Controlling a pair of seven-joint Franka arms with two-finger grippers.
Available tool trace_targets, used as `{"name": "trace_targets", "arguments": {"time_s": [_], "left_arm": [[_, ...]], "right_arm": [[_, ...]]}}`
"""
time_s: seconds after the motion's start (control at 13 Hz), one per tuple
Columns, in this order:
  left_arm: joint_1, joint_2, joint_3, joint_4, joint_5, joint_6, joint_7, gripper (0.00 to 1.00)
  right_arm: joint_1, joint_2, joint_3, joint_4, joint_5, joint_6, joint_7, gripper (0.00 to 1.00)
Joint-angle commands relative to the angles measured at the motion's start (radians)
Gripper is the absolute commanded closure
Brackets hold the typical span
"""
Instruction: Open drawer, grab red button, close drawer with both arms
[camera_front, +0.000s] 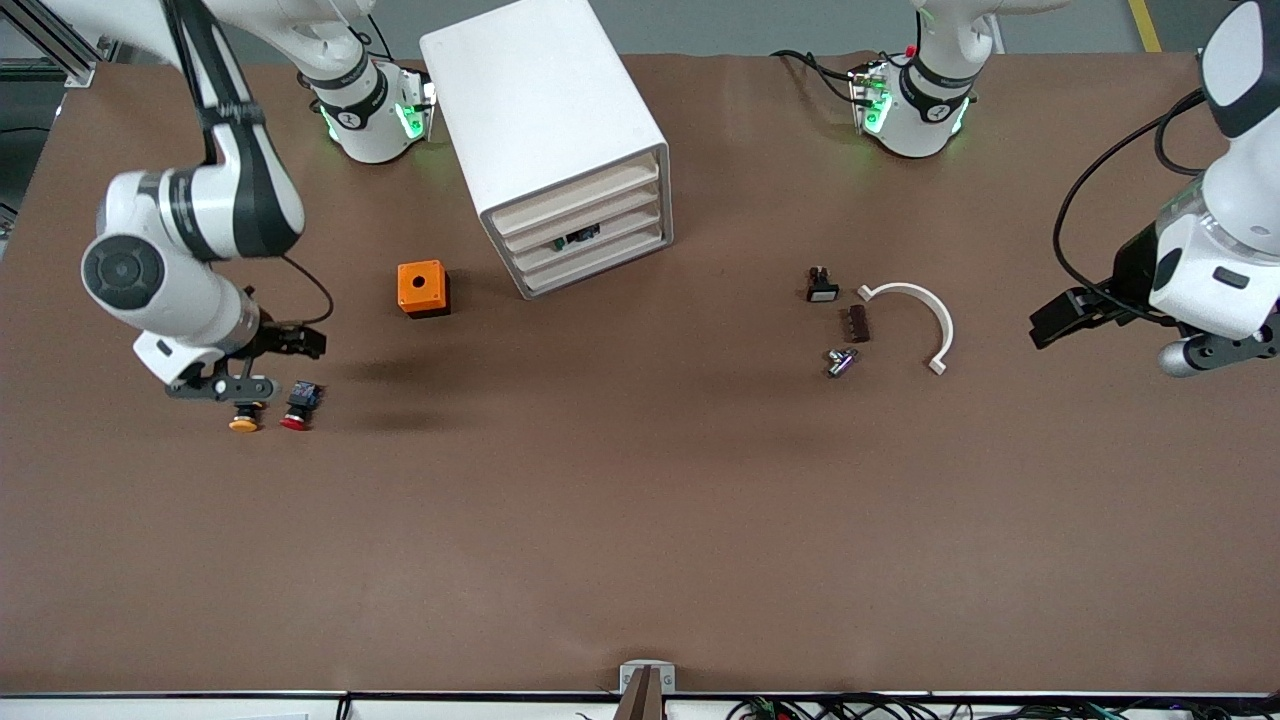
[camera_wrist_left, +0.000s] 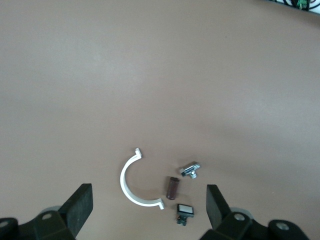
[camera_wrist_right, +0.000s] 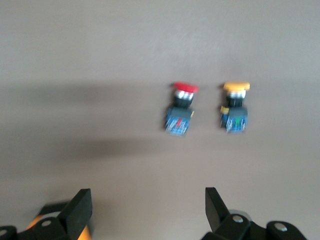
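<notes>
The red-capped button (camera_front: 298, 405) lies on the table near the right arm's end, beside a yellow-orange-capped button (camera_front: 243, 418). Both show in the right wrist view, red (camera_wrist_right: 181, 109) and yellow (camera_wrist_right: 235, 107). My right gripper (camera_front: 305, 342) is open and empty in the air, close beside these buttons; its open jaws (camera_wrist_right: 147, 210) show with bare table between them. The white drawer cabinet (camera_front: 560, 130) stands by the right arm's base, its drawers pushed in, a dark bit (camera_front: 578, 238) showing at one drawer front. My left gripper (camera_front: 1045, 328) is open and empty at the left arm's end (camera_wrist_left: 149, 207).
An orange box (camera_front: 423, 288) sits between the cabinet and the buttons. Toward the left arm's end lie a black button with a white face (camera_front: 821, 287), a brown piece (camera_front: 857, 324), a metal piece (camera_front: 840, 361) and a white arc (camera_front: 915, 320).
</notes>
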Motion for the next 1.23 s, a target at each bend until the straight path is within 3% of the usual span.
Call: {"name": "trace_targets", "arguments": {"time_s": [0.0, 0.23, 0.46, 0.62, 0.92, 1.15], "left_arm": [[0.044, -0.068, -0.008, -0.017, 0.000, -0.069, 0.092, 0.00], [0.062, -0.093, -0.008, -0.024, -0.004, -0.119, 0.169, 0.00], [0.065, -0.128, -0.018, -0.046, -0.009, -0.158, 0.168, 0.00], [0.062, -0.178, -0.015, -0.097, -0.010, -0.146, 0.169, 0.00], [-0.016, -0.340, 0.048, -0.308, -0.012, -0.054, 0.171, 0.00], [-0.022, -0.341, 0.048, -0.300, -0.013, -0.083, 0.172, 0.00]], "right_arm": [[0.023, -0.184, -0.005, -0.037, 0.019, -0.132, 0.036, 0.00], [0.013, -0.296, -0.017, 0.038, 0.033, -0.312, 0.006, 0.00], [0.006, -0.295, -0.072, 0.236, 0.081, -0.501, -0.071, 0.00], [0.006, -0.291, -0.117, 0.317, 0.105, -0.513, -0.126, 0.00], [-0.007, -0.275, -0.123, 0.388, 0.105, -0.511, -0.126, 0.00], [-0.010, -0.271, -0.123, 0.407, 0.106, -0.505, -0.125, 0.00]]}}
